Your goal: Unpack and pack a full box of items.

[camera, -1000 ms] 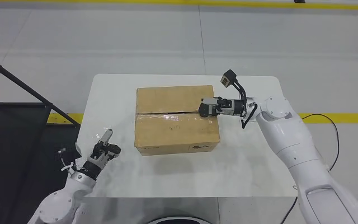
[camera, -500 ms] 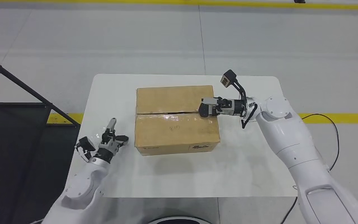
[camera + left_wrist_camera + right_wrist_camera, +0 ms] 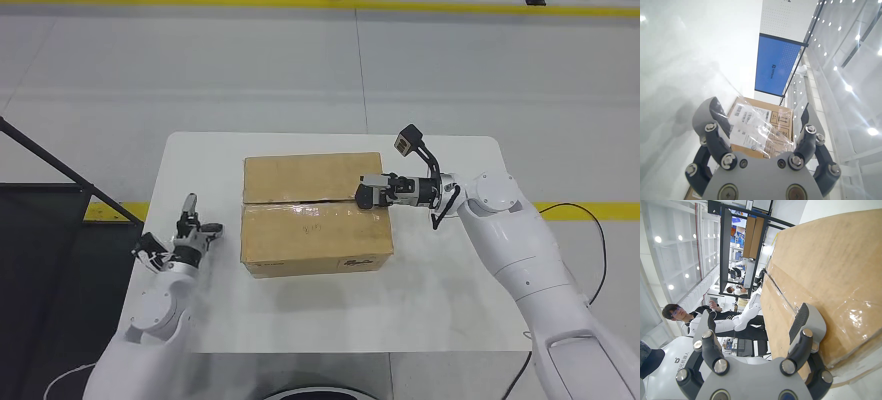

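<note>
A shut brown cardboard box (image 3: 315, 212) sits mid-table, clear tape along its top seam. My right gripper (image 3: 362, 193) stands open at the box's right end; in the right wrist view one finger (image 3: 804, 321) lies on the box top (image 3: 829, 266) beside the seam, the other is up in the air above the box. My left gripper (image 3: 195, 225) is open a short way left of the box. The left wrist view shows a loose strip of clear tape (image 3: 772, 130) draped across its fingers (image 3: 717, 117), with the labelled end of the box (image 3: 745, 132) beyond them.
The white table (image 3: 440, 300) has bare room in front of and to the right of the box. A dark panel (image 3: 50, 250) stands off the table's left edge.
My left gripper has moved from the table's front-left corner toward the box's left side and turned. The right arm and the box have stayed put.
</note>
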Robot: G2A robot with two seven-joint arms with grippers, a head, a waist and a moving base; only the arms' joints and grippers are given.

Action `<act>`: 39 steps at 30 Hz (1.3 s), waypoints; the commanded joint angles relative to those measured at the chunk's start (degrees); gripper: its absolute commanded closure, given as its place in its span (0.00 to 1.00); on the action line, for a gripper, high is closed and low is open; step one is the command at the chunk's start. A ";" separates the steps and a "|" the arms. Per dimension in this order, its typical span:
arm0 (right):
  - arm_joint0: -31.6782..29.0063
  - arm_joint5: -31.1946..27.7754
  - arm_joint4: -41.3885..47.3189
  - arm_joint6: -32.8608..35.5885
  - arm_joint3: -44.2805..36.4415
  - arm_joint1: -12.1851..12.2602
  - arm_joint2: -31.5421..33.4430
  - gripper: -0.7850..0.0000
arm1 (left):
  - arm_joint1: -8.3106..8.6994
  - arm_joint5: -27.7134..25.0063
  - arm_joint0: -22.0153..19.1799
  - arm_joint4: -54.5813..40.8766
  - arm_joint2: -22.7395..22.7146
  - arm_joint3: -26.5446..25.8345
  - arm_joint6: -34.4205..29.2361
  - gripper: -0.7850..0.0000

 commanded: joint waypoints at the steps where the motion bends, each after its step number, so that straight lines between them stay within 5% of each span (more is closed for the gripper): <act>1: 0.00 0.00 0.00 0.00 0.00 0.00 0.00 0.00 | -0.07 -0.56 0.00 0.67 -0.57 -0.35 0.59 0.00; 19: 0.00 0.00 0.00 0.00 0.00 0.00 0.00 0.00 | -0.93 -5.84 2.35 12.02 -4.81 -9.83 8.93 0.00; 39: -4.75 7.33 -2.79 -6.80 -6.57 1.55 4.83 0.00 | -2.08 -4.09 1.74 22.29 -5.31 -19.86 10.19 0.00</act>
